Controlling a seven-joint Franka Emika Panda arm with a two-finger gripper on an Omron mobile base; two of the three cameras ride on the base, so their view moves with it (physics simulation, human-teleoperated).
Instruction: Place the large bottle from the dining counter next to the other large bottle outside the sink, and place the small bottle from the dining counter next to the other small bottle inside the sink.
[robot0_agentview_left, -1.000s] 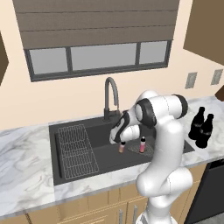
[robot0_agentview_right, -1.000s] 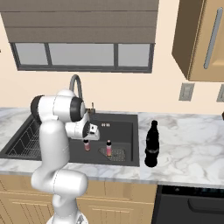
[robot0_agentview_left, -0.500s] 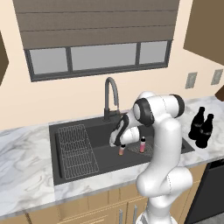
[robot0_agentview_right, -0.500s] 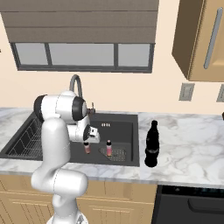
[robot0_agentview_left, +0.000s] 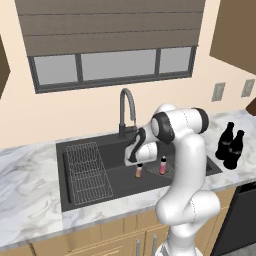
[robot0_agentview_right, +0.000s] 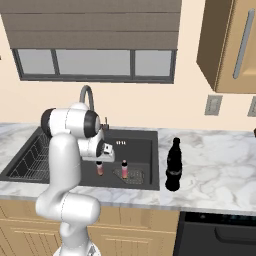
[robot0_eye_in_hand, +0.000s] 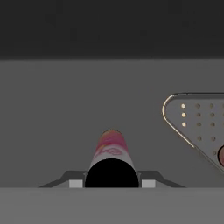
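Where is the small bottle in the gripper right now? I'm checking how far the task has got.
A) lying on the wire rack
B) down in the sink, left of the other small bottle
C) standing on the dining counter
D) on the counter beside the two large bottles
B: the gripper is shut on the small bottle low in the sink, with the other small bottle on the drain mat to its right.

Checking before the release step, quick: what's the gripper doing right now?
Gripper: closed on the small bottle, holding it upright inside the sink.
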